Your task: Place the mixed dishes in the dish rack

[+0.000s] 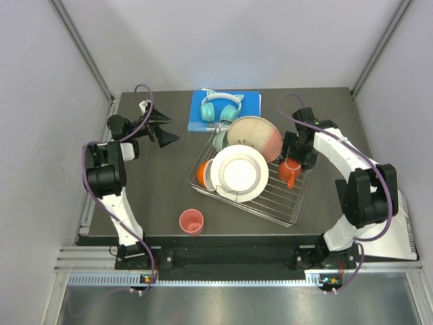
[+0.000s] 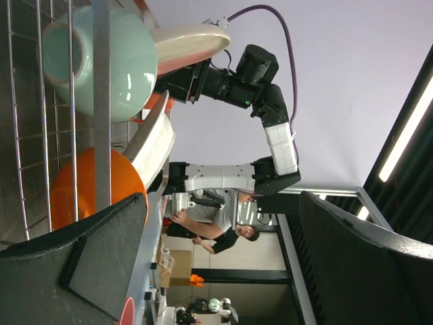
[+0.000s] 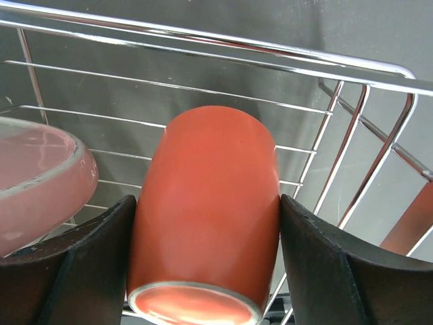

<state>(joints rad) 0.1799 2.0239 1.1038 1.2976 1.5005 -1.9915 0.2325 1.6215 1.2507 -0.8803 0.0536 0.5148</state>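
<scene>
The dish rack [image 1: 270, 196] held the big pink-and-cream plate [image 1: 254, 135] at its far end, a white plate [image 1: 240, 172] in its middle and a mint bowl [image 1: 220, 140] at its far left corner. The right gripper [image 3: 206, 203] pinched an orange cup [image 1: 289, 172] inside the rack's right side. A coral cup [image 1: 191, 221] stood outside its near left corner, and the left gripper [image 1: 174, 131] hung well left of it, jaws spread and empty.

The left arm [image 1: 105, 177] and right arm [image 1: 362, 193] share white link shells between chunky black joint housings. A purple cable [image 1: 84, 162] loops along each. The right gripper [image 3: 206, 203] has broad, matte black, wedge-shaped fingers [image 3: 331, 271].
</scene>
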